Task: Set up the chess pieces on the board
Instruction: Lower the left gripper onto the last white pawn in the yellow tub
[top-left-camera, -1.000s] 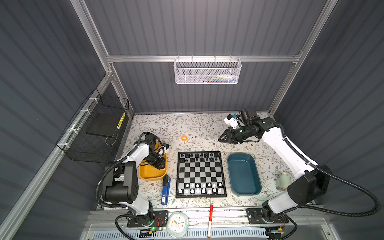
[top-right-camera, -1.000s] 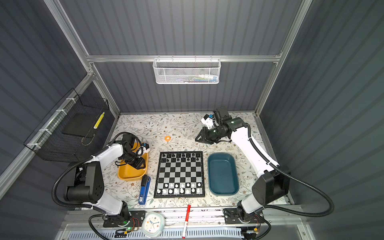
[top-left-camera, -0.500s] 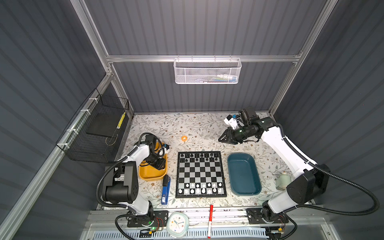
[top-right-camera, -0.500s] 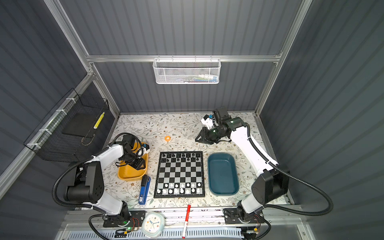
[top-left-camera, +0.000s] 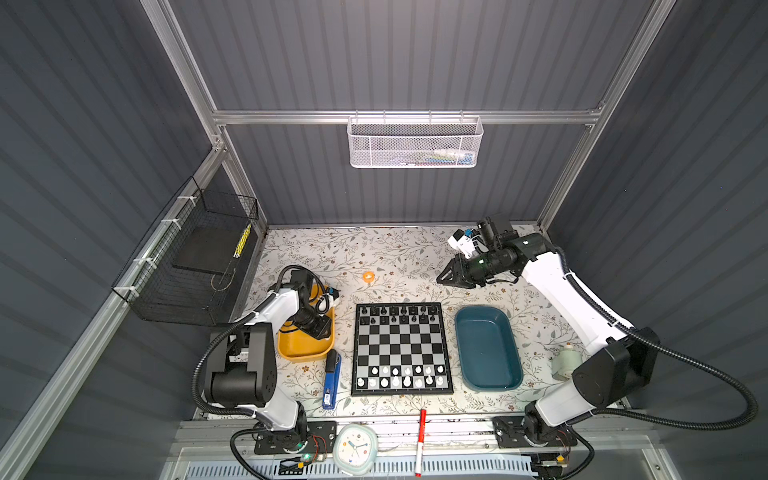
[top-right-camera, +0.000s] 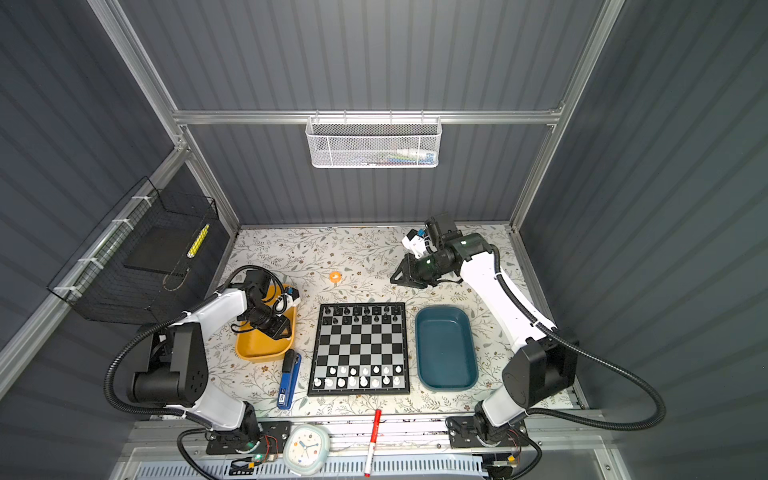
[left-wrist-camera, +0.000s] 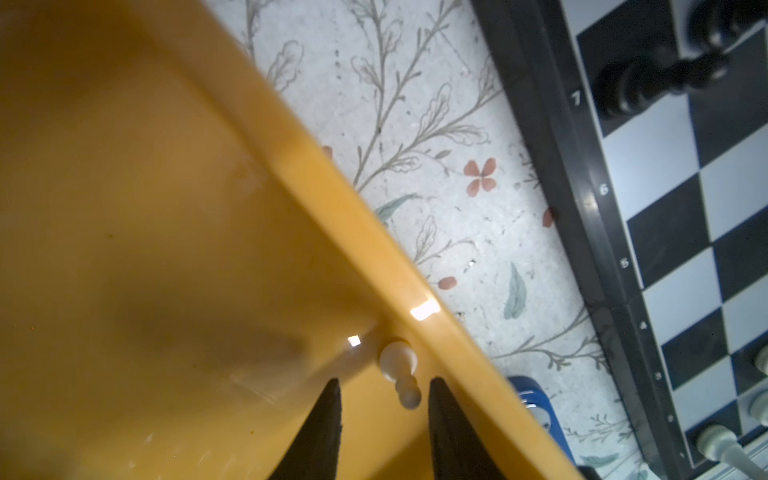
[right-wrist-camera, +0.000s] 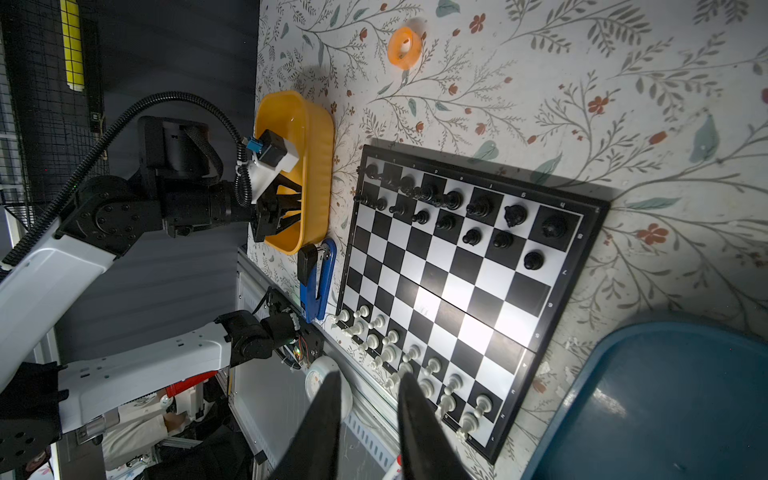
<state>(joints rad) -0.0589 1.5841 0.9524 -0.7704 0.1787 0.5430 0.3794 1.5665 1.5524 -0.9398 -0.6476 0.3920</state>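
Your left gripper (left-wrist-camera: 383, 380) reaches down into the yellow tray (left-wrist-camera: 340, 199) with its jaws parted and gripping nothing. A white pawn (left-wrist-camera: 398, 361) lies on its side on the tray floor. Its head sits between the two dark tips with a sliver of room on the wall side and a wider gap on the other, and its base is tucked against the wall nearest the board (top-left-camera: 401, 340). That wall crowds the tip beside it, while the tray floor on the other side is open. At the near edge of the table (top-left-camera: 374, 253), a clock (top-left-camera: 354, 449) and a red marker (top-left-camera: 421, 440) rest on the front rail, clear of the play. Next comes a blue stapler (top-left-camera: 331, 380), lying in the lane between the yellow tray's near corner and the board's left frame and narrowing the way across. Farther along, that lane is bare floral cloth. The white pieces (top-left-camera: 401, 376) stand on the board's two nearest rows. The middle rows are bare squares, and the black pieces (top-left-camera: 399, 315) fill the two far rows, some off their lines. A teal tray (top-left-camera: 488, 349) lies just beside the board's right frame, with a thin strip of cloth between them. Beyond the board, an orange ring (top-left-camera: 368, 276) sits alone on open cloth. Your right gripper (right-wrist-camera: 370, 376) hangs above the far right of the table, past the teal tray's far end. Its jaws stand a narrow gap apart with nothing between them.
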